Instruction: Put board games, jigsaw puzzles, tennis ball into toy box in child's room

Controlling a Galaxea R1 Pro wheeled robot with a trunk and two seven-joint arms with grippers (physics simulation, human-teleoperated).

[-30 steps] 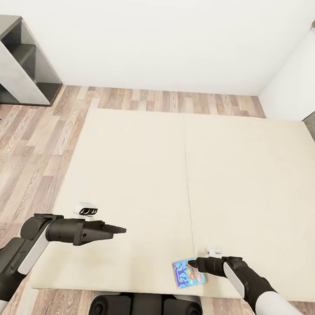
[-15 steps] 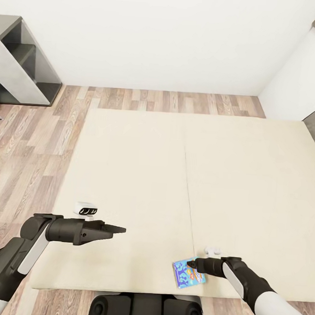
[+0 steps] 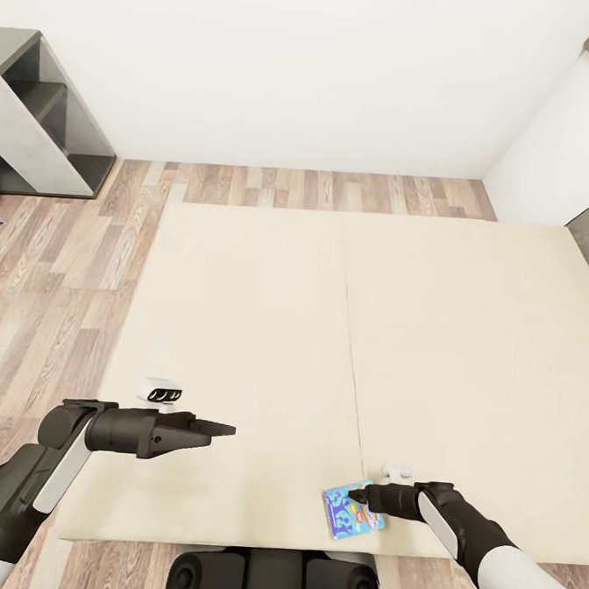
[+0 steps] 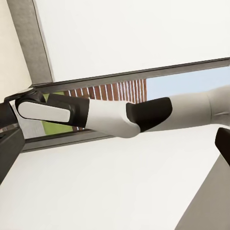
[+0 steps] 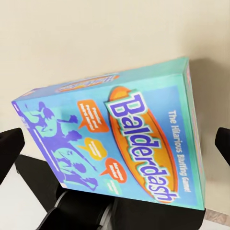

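From the head, the light-blue game (image 3: 352, 510) lies flat near the bed's (image 3: 266, 328) front edge, with the right gripper (image 3: 357, 495) at its right edge, whether gripping I cannot tell; the left gripper (image 3: 225, 430) hangs over the mattress, fingers apart. The left wrist shows the right arm (image 4: 120, 115) before a window. The right wrist shows the game (image 5: 115, 143) between the spread fingertips (image 5: 9, 143).

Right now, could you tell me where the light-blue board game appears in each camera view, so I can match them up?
Head view: light-blue board game lies near the bed's front edge, at the right gripper.
Right wrist view: the game sits centre frame, "Balderdash" lid facing the camera.
Left wrist view: I can't find it here.
Shared landmark: the cream bed surface around the box.
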